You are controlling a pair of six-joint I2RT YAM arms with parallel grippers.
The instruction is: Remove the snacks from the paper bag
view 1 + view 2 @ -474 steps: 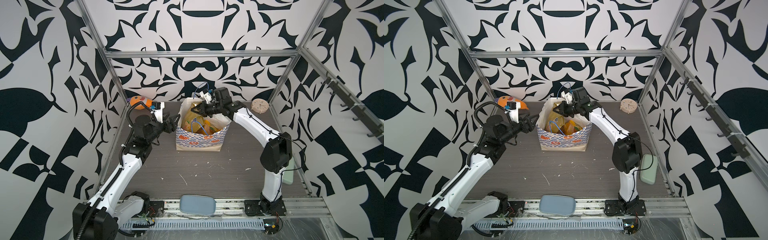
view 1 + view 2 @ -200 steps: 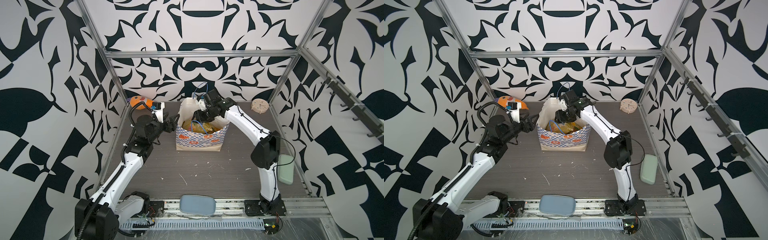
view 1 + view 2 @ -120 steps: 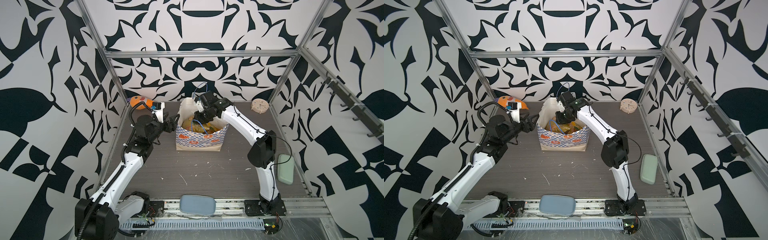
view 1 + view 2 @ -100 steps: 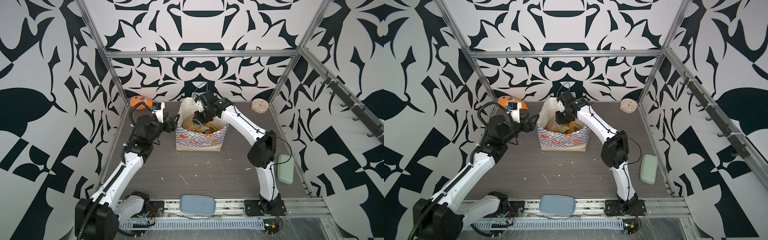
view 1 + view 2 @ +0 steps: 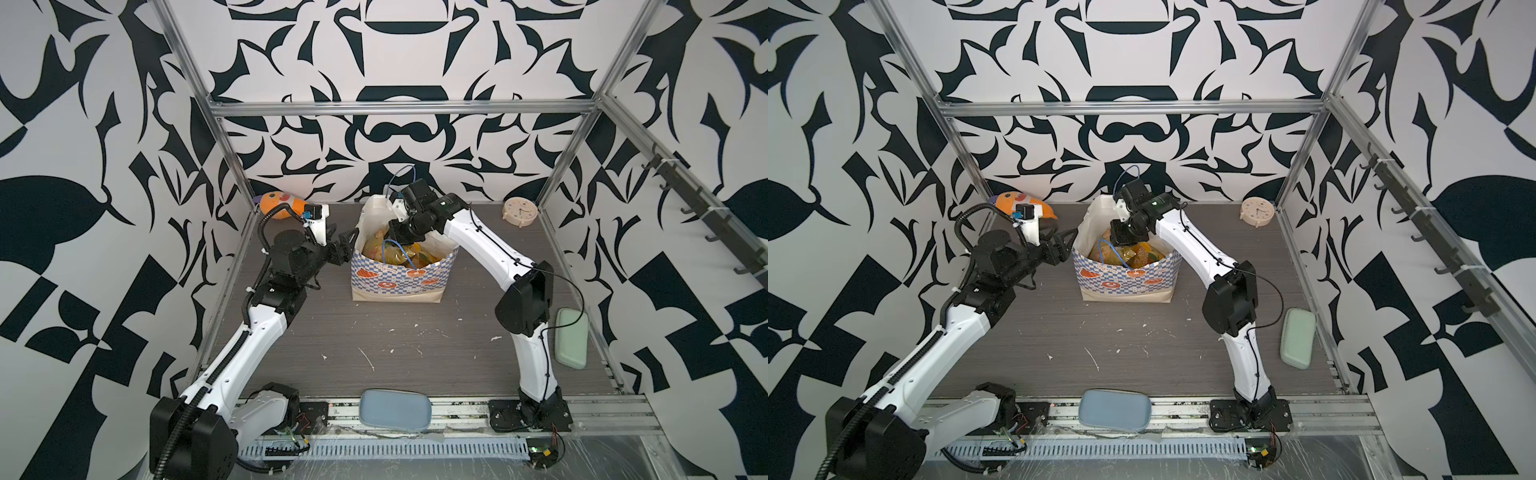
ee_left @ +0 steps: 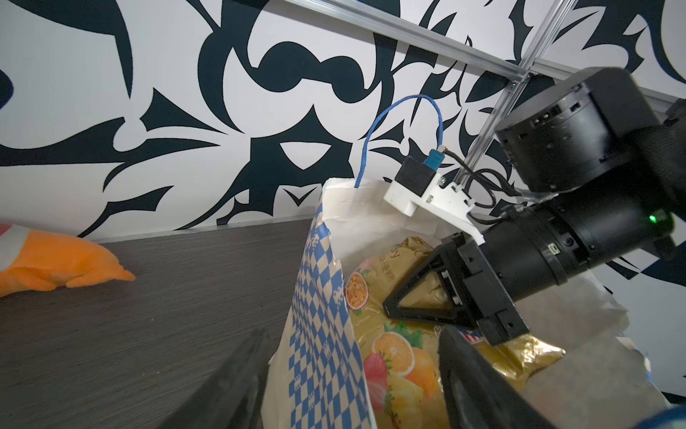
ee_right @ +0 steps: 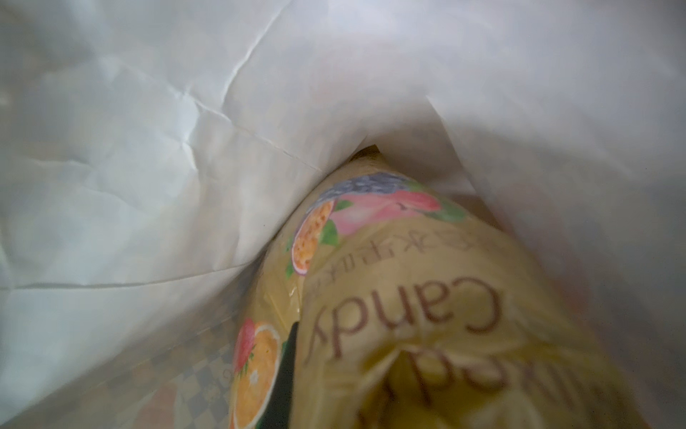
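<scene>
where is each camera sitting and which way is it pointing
Top views: high in front, looking down on the table; both arms whole.
Left wrist: at the bag's rim, facing the back wall; left gripper open astride the edge.
Right wrist: inside the bag, facing white lining and the pinched candy packet; one dark finger.
Shared: left wrist and top views show the right gripper in the bag.

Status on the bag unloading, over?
Left pincer open, astride the paper bag's left wall. Right pincer shut on the gold candy packet inside the bag. Nothing out yet. Blue cord handle drooping across the snacks beside it.
</scene>
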